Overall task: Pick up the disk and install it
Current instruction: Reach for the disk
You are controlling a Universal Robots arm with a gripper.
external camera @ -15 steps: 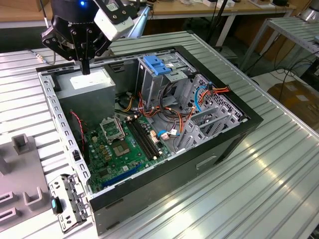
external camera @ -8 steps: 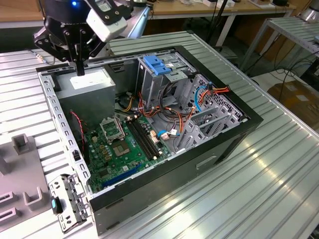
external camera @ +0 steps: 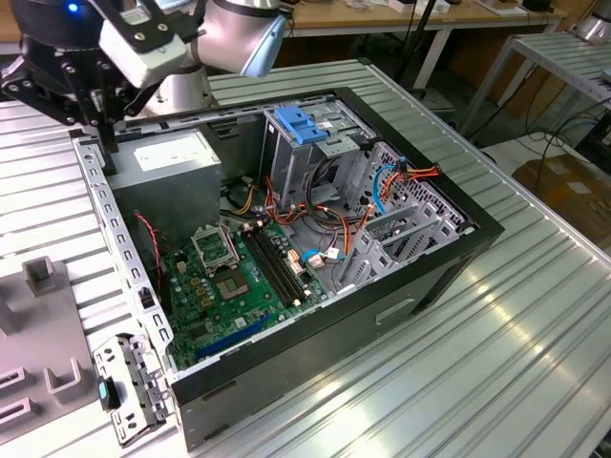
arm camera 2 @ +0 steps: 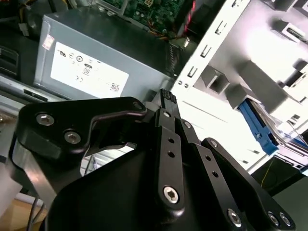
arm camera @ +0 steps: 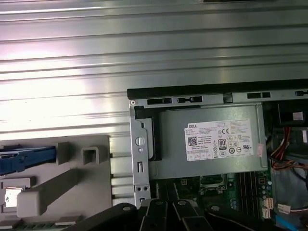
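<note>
**STATION STATUS: GRIPPER AT CASE EDGE, DISK IN FIXTURE**

Ribbed aluminium tabletop (external camera: 496, 315) is carrying an open computer case (external camera: 430, 277), which is lying on its side with the interior facing up. Inside the case, a grey power-supply box (external camera: 172, 162) is sitting in the corner toward the exterior view's left. A green motherboard (external camera: 229, 277) is lying just beside it. A blue plastic bracket (external camera: 301, 124) is resting on top of the drive cage (external camera: 329, 157).

The arm is holding the gripper (external camera: 98, 129) over the case edge, just beside the power-supply box. In the second wrist view the gripper (arm camera 2: 163, 98) is pointing toward that same box. The gripper is clenched shut on nothing.

The disk (arm camera: 26, 159) is sitting outside the case in a grey moulded fixture (arm camera: 72, 180) on the tabletop. Its bright blue rail frame is showing in both wrist views, while its metal body is largely cut off at the picture edge. The disk is lying well apart from the gripper and is not touching it.
</note>
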